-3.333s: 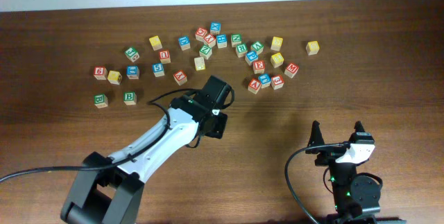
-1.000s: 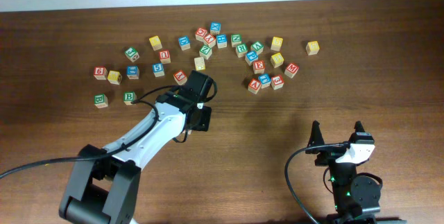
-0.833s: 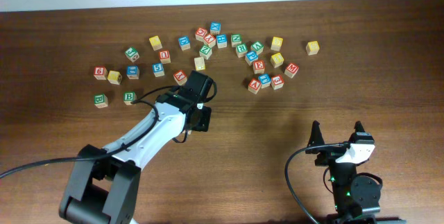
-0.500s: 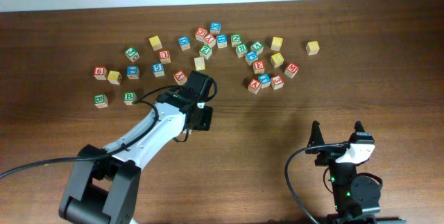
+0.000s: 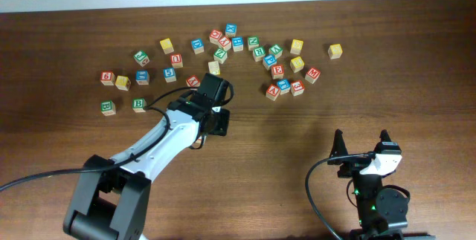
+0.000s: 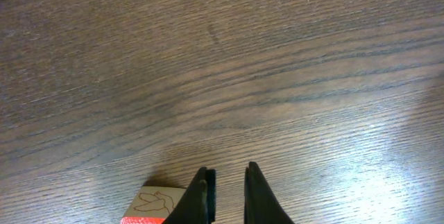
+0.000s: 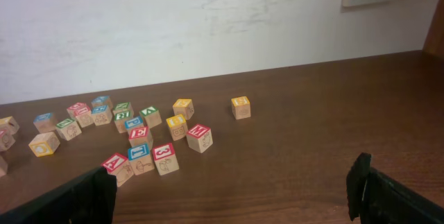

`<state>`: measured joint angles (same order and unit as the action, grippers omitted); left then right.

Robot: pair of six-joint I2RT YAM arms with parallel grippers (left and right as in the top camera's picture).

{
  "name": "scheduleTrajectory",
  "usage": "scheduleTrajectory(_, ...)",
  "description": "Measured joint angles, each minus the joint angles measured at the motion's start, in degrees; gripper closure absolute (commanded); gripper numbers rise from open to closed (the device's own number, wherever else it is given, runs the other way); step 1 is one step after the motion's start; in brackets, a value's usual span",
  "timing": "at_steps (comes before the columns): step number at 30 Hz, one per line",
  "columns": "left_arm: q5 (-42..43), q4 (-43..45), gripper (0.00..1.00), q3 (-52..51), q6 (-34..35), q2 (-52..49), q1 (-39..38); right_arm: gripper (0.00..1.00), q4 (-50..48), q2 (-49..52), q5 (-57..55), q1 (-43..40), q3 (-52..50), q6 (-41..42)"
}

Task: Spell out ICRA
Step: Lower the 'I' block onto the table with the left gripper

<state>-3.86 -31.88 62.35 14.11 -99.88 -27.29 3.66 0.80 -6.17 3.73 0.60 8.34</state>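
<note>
The left hand (image 6: 227,173) hangs low over the bare table (image 6: 277,64), its two fingers standing almost together with only a slit between them and nothing in it; a wooden cube (image 6: 156,204) with a red face and a line drawing on its side sits at the bottom edge of that frame, just left of the fingers and outside them. The right hand (image 5: 361,136) sits at the lower right of the overhead frame, spread wide and empty; the letter cubes (image 5: 223,50) lie scattered across the upper middle of the table, the red A cube (image 5: 273,91) in the right-hand cluster, while I, C and R are too small to pick out surely.
</note>
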Motion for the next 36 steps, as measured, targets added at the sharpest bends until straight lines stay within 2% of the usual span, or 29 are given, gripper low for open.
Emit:
scheduleTrajectory(19, -0.02, -3.13, 1.00, 0.00, -0.02, 0.00, 0.00, 0.02, 0.00, 0.00, 0.00, 0.00, 0.00, -0.04)
scheduleTrajectory(36, -3.69, -0.81, 1.00, -2.14, 0.00, 0.00, 0.00, 0.02, 0.00, 0.00, 0.00, 0.00, 0.00, -0.02)
